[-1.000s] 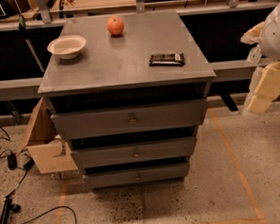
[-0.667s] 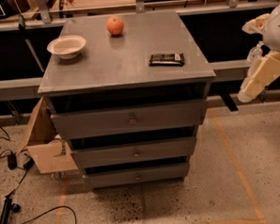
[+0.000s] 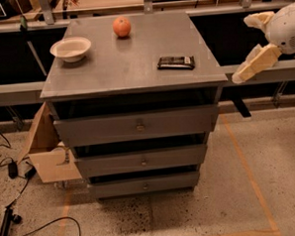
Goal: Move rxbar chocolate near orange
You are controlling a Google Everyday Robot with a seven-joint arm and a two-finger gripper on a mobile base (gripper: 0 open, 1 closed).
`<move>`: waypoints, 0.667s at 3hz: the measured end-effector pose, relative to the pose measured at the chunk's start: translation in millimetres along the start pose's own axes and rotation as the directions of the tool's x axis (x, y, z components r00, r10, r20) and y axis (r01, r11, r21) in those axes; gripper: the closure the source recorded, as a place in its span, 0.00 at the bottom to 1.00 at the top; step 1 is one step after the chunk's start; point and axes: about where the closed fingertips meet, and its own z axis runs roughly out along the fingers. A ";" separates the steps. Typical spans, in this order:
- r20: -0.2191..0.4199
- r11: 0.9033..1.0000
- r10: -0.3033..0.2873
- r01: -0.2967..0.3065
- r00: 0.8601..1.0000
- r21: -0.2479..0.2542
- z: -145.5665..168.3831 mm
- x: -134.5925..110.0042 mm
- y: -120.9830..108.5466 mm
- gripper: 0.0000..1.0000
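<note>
A robot's cream-coloured two-finger claw (image 3: 241, 49) hangs in the air off the right edge of a grey metal drawer cabinet's worktop (image 3: 130, 71), well clear of everything on it. Its two fingers (image 3: 256, 64) stand spread apart, and it holds nothing.

The black-wrapped, flat rectangular rxbar chocolate (image 3: 176, 63) lies flat near the right side of the worktop, its long side running left to right. The round orange-red orange (image 3: 122, 27) sits well apart from it, toward the back and nearer the middle. A shallow white bowl (image 3: 70, 48) stands by the left edge.

The step in hand appears to be the reach for the bar, with the grasp not yet made. Done well, the claw would likely come in over the right edge and descend from above, with the fingers set across the bar's short width rather than its length. A bar this thin calls for the fingertips to go right down to the surface before closing, or they may slip over the wrapper. The path to the fruit looks unobstructed. The set-down should stop just beside the orange without nudging it, since a round fruit may roll.
</note>
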 end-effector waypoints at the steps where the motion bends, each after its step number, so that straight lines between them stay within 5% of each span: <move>1: 0.079 0.998 0.049 -0.046 0.996 -0.034 37.7 -5.4 -22.9 0.00; 2: 0.089 0.998 0.049 -0.046 0.995 -0.035 42.5 -7.0 -26.9 0.00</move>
